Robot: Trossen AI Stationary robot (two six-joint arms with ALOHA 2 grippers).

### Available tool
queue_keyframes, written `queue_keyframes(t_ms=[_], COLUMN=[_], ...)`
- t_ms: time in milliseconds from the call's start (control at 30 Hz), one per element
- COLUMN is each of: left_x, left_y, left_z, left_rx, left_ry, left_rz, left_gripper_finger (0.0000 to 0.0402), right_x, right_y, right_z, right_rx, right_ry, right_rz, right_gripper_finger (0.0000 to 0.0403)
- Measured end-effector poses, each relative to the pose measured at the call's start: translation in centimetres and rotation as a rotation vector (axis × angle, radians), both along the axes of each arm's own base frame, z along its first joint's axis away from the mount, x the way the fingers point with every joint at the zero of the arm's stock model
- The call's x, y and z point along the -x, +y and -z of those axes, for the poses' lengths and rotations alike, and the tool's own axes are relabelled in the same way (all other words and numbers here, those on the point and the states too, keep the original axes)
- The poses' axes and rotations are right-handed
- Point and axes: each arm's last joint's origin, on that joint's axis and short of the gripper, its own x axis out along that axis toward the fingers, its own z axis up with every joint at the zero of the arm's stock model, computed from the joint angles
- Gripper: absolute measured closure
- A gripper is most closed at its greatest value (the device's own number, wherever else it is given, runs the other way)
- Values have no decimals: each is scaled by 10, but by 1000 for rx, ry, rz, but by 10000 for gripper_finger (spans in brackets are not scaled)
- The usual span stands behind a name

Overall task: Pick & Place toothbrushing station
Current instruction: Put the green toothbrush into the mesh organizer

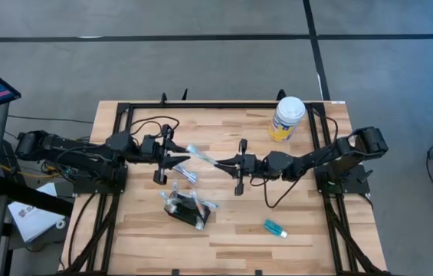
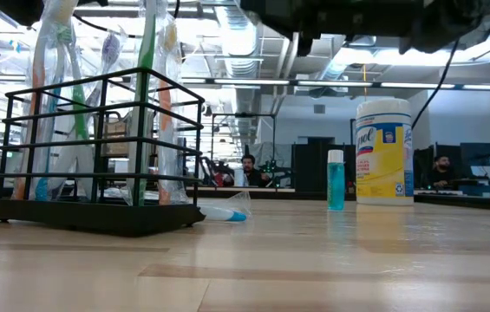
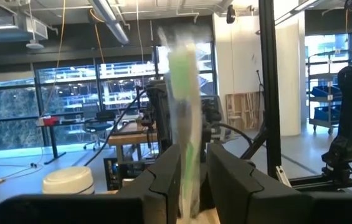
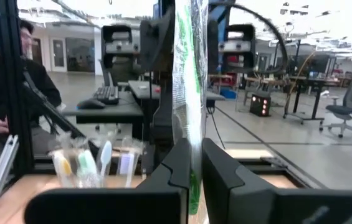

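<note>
- Both grippers meet above the middle of the table, only the right one pinching a wrapped toothbrush (image 1: 202, 157).
- Left gripper (image 1: 188, 159) reaches in from the left side; in its wrist view its two dark fingers (image 3: 163, 180) are partly open around the clear wrapper, with the green-handled brush (image 3: 185, 124) standing up between them.
- Right gripper (image 1: 218, 162) reaches in from the right side; its fingers (image 4: 179, 165) are pressed against the wrapped toothbrush (image 4: 189, 93), which rises between them.
- Just in front of the two grippers, toward the table's near edge, sits the toothbrushing station (image 1: 185, 207), a small black wire-frame holder.
- From table height the station (image 2: 97, 147) shows several wrapped toothbrushes standing upright inside its bars.
- One wrapped item (image 2: 223, 211) lies flat on the table beside the station.
- A small teal bottle (image 1: 274, 228) stands on the wood to the right of the station, well apart from it.
- A white-lidded, yellow-labelled canister (image 1: 287, 118) stands upright near the far right corner of the table (image 1: 224, 238).
- People sit at desks in the room beyond.
</note>
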Motion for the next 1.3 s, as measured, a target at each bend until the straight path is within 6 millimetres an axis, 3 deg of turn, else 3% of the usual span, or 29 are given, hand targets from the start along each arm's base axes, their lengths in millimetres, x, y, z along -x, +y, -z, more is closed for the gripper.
queue_keyframes(t_ms=[300, 867, 1300], left_x=[-1, -20, -31], left_y=[0, -1, 0], left_z=[0, 7, 14], left_rx=[-18, 0, 5], left_ry=[-12, -111, -183], left_rz=[-1, 2, -8], left_gripper_finger=[322, 211, 214], right_x=[0, 0, 0], right_y=[-2, -2, -2], right_z=[-1, -1, -1], right_rx=[-1, -1, 0], right_ry=[-6, -1, -1], right_rz=[-7, -6, -7], right_gripper_finger=[392, 391, 391])
